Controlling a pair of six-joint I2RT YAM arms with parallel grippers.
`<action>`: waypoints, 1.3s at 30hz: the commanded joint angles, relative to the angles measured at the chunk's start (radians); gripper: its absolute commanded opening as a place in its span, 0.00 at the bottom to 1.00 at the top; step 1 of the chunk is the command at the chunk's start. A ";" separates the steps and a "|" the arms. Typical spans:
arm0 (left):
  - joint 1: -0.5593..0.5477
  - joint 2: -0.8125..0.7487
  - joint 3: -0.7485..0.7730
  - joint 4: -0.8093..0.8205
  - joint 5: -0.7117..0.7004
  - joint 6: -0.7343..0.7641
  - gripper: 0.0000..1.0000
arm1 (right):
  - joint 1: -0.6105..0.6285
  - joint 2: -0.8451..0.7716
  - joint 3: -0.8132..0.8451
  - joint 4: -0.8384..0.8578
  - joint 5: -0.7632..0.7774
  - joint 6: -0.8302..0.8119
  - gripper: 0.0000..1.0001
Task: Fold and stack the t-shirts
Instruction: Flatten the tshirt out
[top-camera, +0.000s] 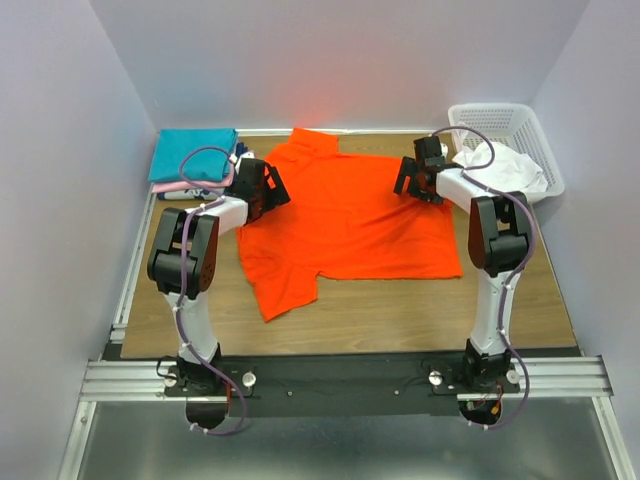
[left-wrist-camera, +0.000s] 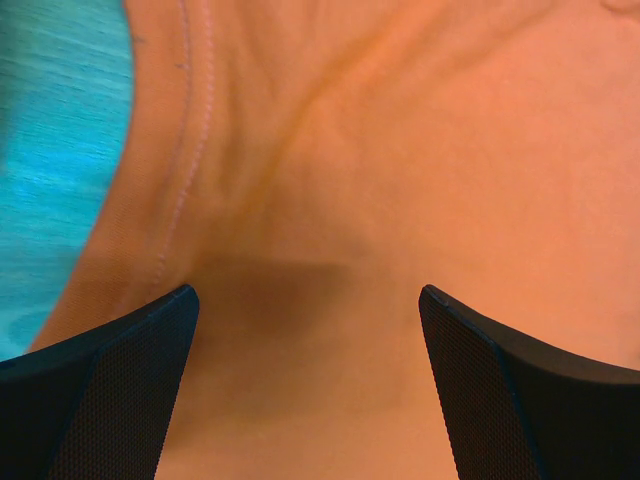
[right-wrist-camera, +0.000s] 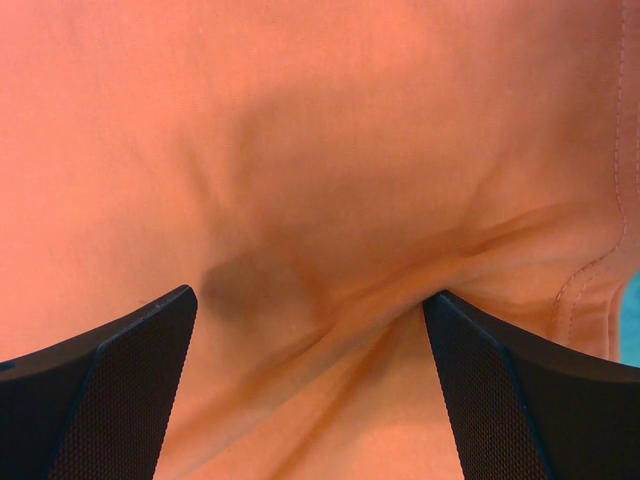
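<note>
A bright orange-red t-shirt (top-camera: 345, 215) lies spread on the wooden table, collar to the left, one sleeve hanging toward the front left. My left gripper (top-camera: 262, 186) hovers open over its left shoulder edge. In the left wrist view the orange cloth (left-wrist-camera: 400, 180) fills the frame, its stitched hem at the left, and my left gripper (left-wrist-camera: 308, 300) has nothing between its fingers. My right gripper (top-camera: 415, 178) is open over the back corner of the bottom hem. In the right wrist view my right gripper (right-wrist-camera: 310, 300) straddles a raised wrinkle of the cloth (right-wrist-camera: 330, 150). Folded teal, pink and navy t-shirts (top-camera: 192, 157) are stacked at the back left.
A white lattice basket (top-camera: 510, 125) at the back right holds white cloth (top-camera: 505, 170). The wooden table (top-camera: 400, 310) is bordered by a metal rail at the left and front. Grey walls close in on three sides.
</note>
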 joint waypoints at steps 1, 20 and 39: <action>0.009 0.022 0.052 -0.034 0.010 0.021 0.98 | -0.006 0.078 0.045 -0.030 0.002 -0.047 1.00; -0.157 -0.705 -0.427 -0.256 -0.107 -0.167 0.98 | 0.019 -0.664 -0.440 -0.001 0.013 0.142 1.00; -0.319 -0.999 -0.810 -0.487 0.062 -0.489 0.93 | 0.017 -0.890 -0.668 0.042 0.088 0.240 1.00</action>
